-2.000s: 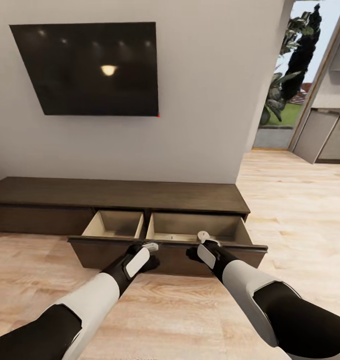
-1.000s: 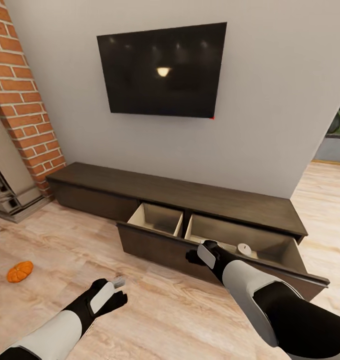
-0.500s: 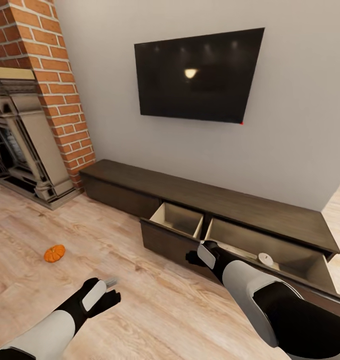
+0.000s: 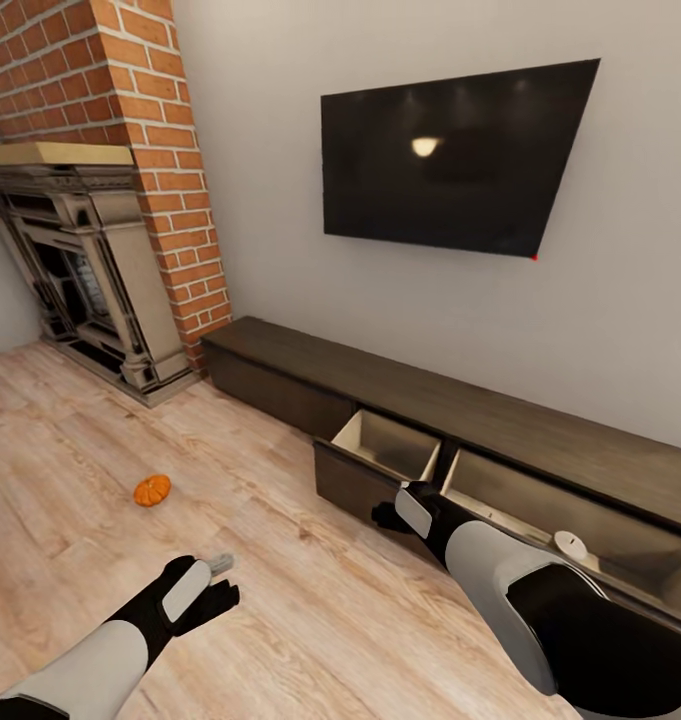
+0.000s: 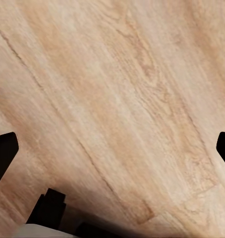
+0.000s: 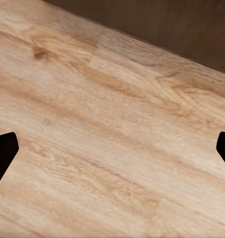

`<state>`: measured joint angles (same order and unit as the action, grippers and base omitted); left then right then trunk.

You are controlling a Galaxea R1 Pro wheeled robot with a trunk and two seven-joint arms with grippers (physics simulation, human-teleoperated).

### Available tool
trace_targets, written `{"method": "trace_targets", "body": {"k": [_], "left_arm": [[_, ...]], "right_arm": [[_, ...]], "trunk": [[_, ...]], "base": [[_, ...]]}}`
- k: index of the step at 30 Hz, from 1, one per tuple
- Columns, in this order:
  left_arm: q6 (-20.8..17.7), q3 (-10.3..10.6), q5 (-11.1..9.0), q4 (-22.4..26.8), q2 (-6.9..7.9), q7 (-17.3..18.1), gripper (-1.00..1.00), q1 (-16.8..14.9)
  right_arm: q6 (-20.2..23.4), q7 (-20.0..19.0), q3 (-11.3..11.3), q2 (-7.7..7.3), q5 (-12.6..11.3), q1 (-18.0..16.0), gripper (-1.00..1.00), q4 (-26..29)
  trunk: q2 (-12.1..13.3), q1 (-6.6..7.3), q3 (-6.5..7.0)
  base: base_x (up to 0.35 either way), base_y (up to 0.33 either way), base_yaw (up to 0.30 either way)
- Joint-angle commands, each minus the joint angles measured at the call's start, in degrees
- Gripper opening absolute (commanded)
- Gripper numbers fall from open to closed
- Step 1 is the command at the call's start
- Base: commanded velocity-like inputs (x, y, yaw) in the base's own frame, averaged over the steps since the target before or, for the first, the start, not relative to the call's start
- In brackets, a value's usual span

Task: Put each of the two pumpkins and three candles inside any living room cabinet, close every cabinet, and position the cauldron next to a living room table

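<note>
**Drawers open, pumpkin on the floor**

Against the white wall, below a dark wall-mounted TV point(image 4: 455, 155), the long, low dark brown cabinet point(image 4: 450, 400) stands w/ two adjoining drawers pulled out, pale wood interiors showing. One candle point(image 4: 570, 545), stubby and grey-beige w/ a tiny wick, sits upright in the drawer farther from the fireplace, near its front panel; the other open drawer's visible part looks bare. One small orange pumpkin point(image 4: 151, 490) lies on the light wood floor point(image 4: 310, 600), well apart from the cabinet and out in front of the brick fireplace point(image 4: 90, 260).

Both arms reach fwd over the floorboards. Left claw point(image 4: 223, 566) hangs low over bare planks, apart from the pumpkin; in the left wrist view its dark fingertips point(image 5: 3, 153) sit at opposite edges of the picture, spread wide, w/ nothing between them but floor. Right claw point(image 4: 383, 516) hovers just in front of the nearer drawer's dark front panel; the right wrist view shows its fingertips point(image 6: 4, 151) likewise wide apart, holding nothing, w/ wood floor below and a dark brown strip of the cabinet point(image 6: 162, 25) along one edge.
</note>
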<state>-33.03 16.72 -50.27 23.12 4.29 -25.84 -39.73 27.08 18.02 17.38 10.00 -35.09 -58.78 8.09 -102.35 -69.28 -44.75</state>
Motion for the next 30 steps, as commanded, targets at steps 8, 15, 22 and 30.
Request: {"method": "trace_targets", "body": {"k": [8,15,22,30], "left_arm": [[0.0,-0.6,-0.1,0.0,0.27,0.0,1.0,0.0],[0.1,-0.7,0.0,0.0,0.28,0.0,1.0,0.0],[0.0,-0.7,0.0,0.0,0.28,0.0,1.0,0.0],[0.0,-0.7,0.0,0.0,0.28,0.0,1.0,0.0]], "right_arm": [[-0.2,0.0,0.0,0.0,0.2,0.9,1.0,0.1],[-0.2,-0.1,0.0,0.0,0.2,0.9,1.0,0.1],[-0.2,0.0,0.0,0.0,0.2,0.9,1.0,0.2],[-0.2,0.2,0.1,0.0,0.2,0.9,1.0,0.2]], "trunk": [[3.2,1.76,1.43],[5.2,2.86,2.33],[5.2,2.86,2.33],[5.2,2.86,2.33]], "base": [[0.0,0.0,0.012],[0.0,0.0,0.0],[0.0,0.0,0.0],[0.0,0.0,0.187]]}}
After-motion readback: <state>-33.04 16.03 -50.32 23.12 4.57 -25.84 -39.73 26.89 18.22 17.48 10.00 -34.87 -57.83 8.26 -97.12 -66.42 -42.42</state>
